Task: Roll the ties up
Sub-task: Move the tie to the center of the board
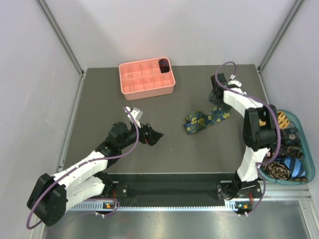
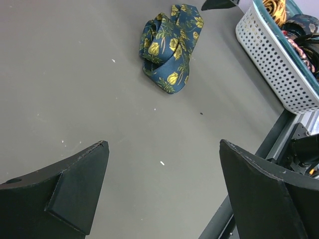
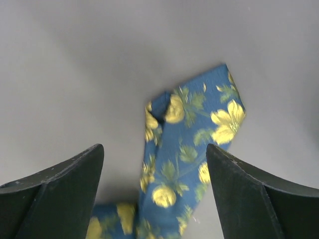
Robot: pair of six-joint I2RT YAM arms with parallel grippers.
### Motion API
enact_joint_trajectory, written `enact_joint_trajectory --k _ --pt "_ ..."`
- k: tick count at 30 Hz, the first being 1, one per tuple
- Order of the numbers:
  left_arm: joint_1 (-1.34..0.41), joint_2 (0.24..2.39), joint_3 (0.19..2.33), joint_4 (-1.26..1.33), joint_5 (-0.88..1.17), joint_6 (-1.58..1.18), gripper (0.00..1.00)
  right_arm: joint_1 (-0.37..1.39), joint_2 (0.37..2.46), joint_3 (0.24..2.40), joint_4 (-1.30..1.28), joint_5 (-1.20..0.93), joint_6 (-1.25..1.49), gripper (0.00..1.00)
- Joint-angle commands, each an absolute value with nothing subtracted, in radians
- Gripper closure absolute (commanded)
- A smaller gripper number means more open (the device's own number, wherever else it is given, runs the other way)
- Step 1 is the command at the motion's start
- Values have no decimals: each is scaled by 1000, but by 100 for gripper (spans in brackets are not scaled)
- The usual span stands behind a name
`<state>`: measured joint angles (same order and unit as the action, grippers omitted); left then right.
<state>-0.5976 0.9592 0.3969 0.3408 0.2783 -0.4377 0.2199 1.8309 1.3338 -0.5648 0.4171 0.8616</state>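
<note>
Hovering wide open, empty: right hand (image 3: 154, 149), directly above end of navy floral tie (image 1: 204, 120) lying crumpled on bench (image 1: 99, 99). Left hand (image 2: 163, 143) likewise spread wide, gripping nothing, tie well ahead of it.

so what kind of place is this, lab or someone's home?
Most likely a lab robot cell: a dark table boxed in by plain white panels, a left arm and right arm bolted at its near edge, and staged props, a pink grid tray and a teal basket of ties.
</note>
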Motion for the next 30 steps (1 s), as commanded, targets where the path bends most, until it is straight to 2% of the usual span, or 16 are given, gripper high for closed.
enact_joint_trajectory --k 1,7,11,13,14,16,19,25,30 --pt "-604 946 436 357 267 -419 3 236 1916 1453 -693 523 939 18" --pt "-606 936 430 356 242 -413 4 242 2048 1505 -712 506 930 21" --pt "-607 936 428 351 232 -417 4 247 2025 1419 -658 500 954 30" --pt "-607 940 433 341 221 -431 4 245 2000 1352 -602 499 954 57" --pt "-607 940 437 316 216 -436 4 247 1973 1332 -586 496 950 78" --pt "-607 934 448 292 201 -440 5 244 1944 1287 -562 494 931 100" --pt "-607 904 446 270 180 -437 5 245 1870 1233 -505 463 896 100" --pt "-609 908 468 265 181 -436 5 297 1617 1088 -198 335 666 100" --pt "-609 911 495 259 184 -443 4 370 1408 1046 -54 129 468 100"
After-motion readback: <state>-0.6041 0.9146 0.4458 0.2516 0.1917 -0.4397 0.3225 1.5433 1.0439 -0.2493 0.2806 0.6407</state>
